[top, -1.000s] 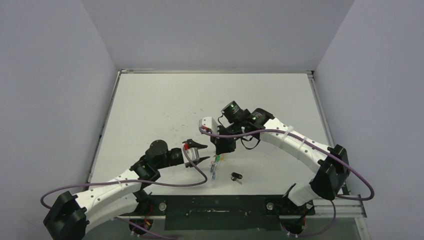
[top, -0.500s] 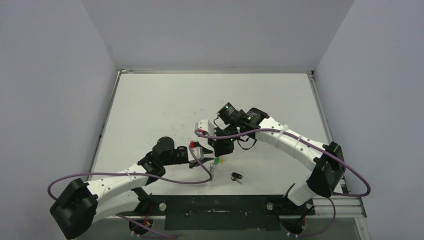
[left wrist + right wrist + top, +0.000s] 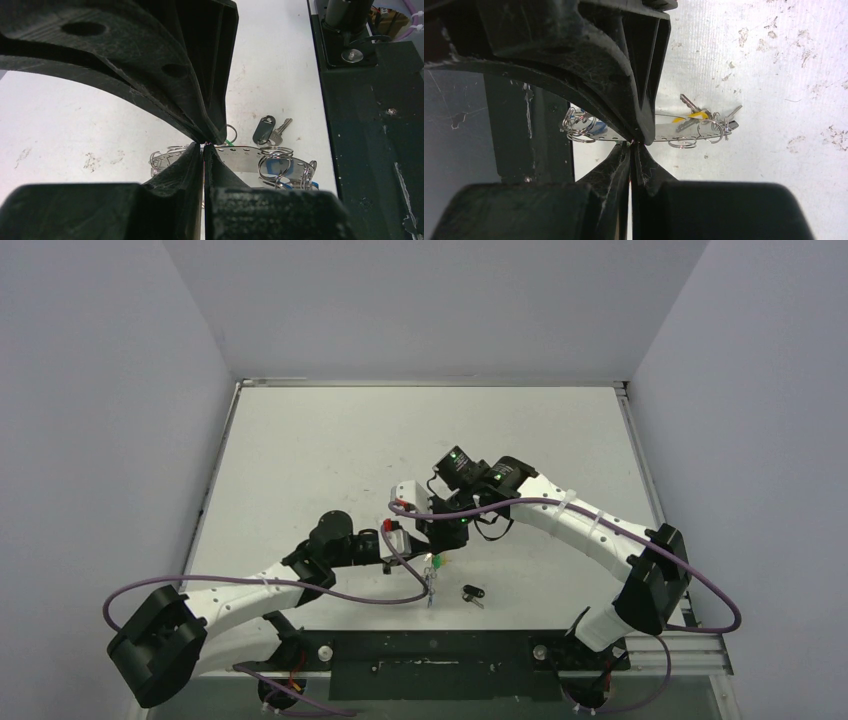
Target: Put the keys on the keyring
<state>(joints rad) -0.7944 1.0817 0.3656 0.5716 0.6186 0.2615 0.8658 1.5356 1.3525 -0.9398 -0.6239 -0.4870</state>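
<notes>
The keyring (image 3: 240,152) is a silvery perforated band carrying small split rings, and it hangs just above the table. A blue-tagged key (image 3: 272,167) and a yellow-tagged key (image 3: 694,116) hang from those rings. A bit of green (image 3: 230,143) shows by the fingertips. My right gripper (image 3: 631,143) is shut on the keyring (image 3: 664,132). My left gripper (image 3: 204,145) is shut tip to tip against it, at the band's edge. In the top view the grippers (image 3: 408,558) (image 3: 437,543) meet above the hanging bunch. A black-headed key (image 3: 471,592) lies loose on the table to the right.
The black base rail (image 3: 430,655) runs along the near table edge, close in front of the black key (image 3: 264,130). A purple cable (image 3: 380,590) loops low beside the left wrist. Grey walls enclose the white table (image 3: 330,450) on three sides.
My left gripper moved right toward the right gripper and closed its fingers at the keyring. The right arm shifted slightly left and kept its grip.
</notes>
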